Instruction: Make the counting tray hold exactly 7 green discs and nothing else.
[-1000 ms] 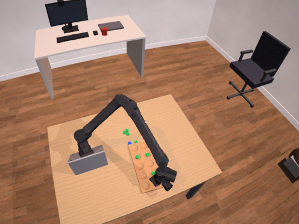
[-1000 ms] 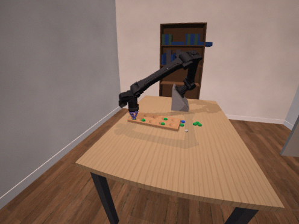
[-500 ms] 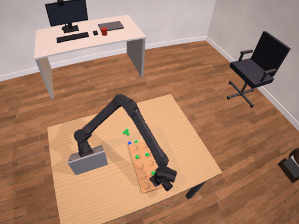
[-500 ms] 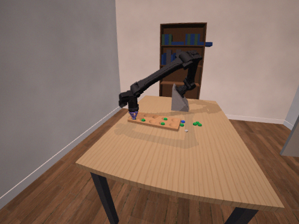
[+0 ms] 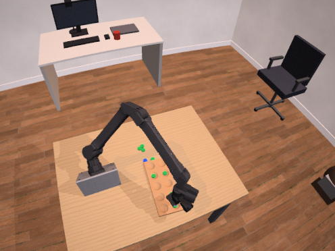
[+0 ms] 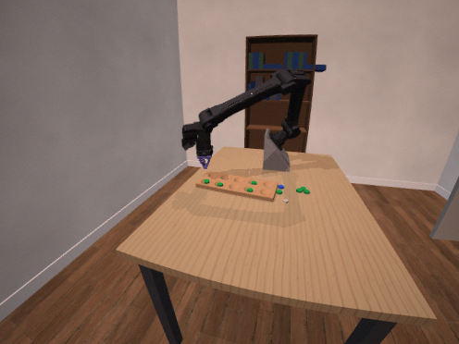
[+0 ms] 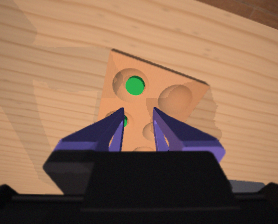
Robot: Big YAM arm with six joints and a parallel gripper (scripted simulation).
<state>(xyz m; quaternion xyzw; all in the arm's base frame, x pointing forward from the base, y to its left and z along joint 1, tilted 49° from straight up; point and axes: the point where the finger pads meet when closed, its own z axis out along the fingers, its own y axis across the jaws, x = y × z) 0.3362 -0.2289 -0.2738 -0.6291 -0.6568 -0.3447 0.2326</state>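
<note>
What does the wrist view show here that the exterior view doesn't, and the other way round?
Only the wrist view shows the gap between the claw fingers with nothing in it, and a green disc seated in its end pocket up close.

Only the exterior view shows the whole tray, the blue disc, the loose green discs on the table, and the bookshelf.

Both show the claw above the tray's end.

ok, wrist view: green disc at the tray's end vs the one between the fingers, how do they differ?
The end disc shows whole in its corner pocket; the nearer disc is mostly hidden behind the left fingertip. The end disc lies beyond the gripper; the nearer one sits under it. Both are green, rest in tray pockets, and neither is gripped.
</note>
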